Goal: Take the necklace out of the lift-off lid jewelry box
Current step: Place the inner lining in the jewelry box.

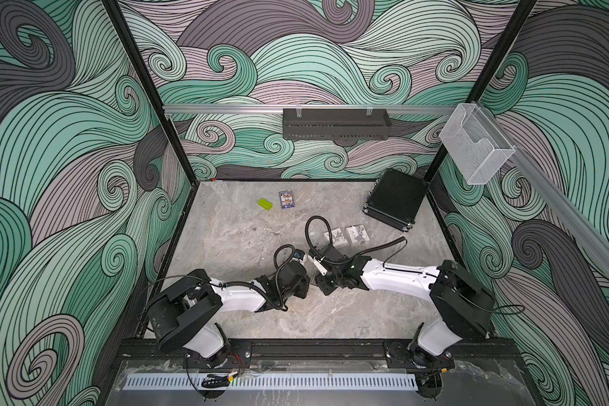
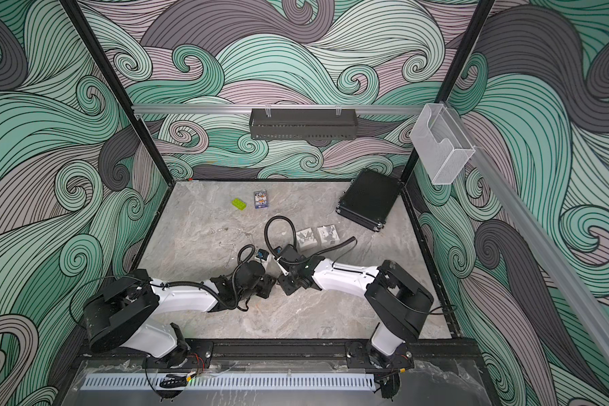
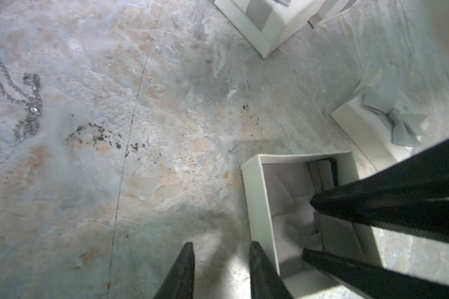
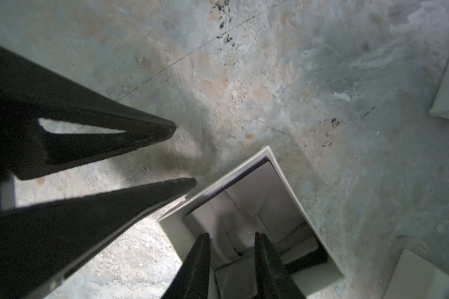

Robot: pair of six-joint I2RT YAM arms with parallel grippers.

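Left pincer (image 3: 222, 244), right pincer (image 4: 232, 235); one open box (image 3: 254, 196), one lid (image 3: 360, 124), one necklace (image 3: 30, 108).

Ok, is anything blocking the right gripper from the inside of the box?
Nothing visible: the box is open, a bowed lid lies beside it, and the right gripper points into it. Only padding shows inside.

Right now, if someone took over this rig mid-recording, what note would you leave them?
Left gripper: open, empty, beside the open white cardboard box, outside its wall.
Right gripper: open, tips inside that box over pale padding; nothing seen held.
White lid with grey bow: off, on the grey stone-look table nearby.
Silver chain necklace: on the table, away from the box.
Done: lid off, chain out.
Left: no chain shows in the box; probably check under the padding, then withdraw.
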